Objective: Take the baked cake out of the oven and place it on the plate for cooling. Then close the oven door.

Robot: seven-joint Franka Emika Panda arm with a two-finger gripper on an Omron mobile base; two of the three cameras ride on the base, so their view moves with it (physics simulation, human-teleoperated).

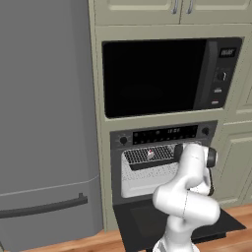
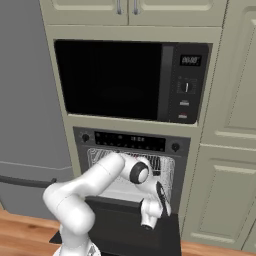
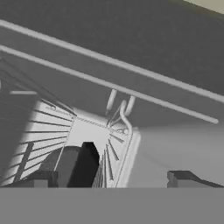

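Note:
The oven stands open, and its black oven door lies folded down flat in front of it. Inside the pale cavity, a small cake with a white and red top sits on a dark wire rack. My gripper hangs low over the oven door, at the right side of the cavity mouth, apart from the cake. In the hand view the gripper is open with nothing between its fingertips, above a corner of the wire rack. The plate is out of view.
A black microwave is built in above the oven. A tall grey fridge stands to the left. Cream cabinet doors run down the right side. Wooden floor shows beside the open door.

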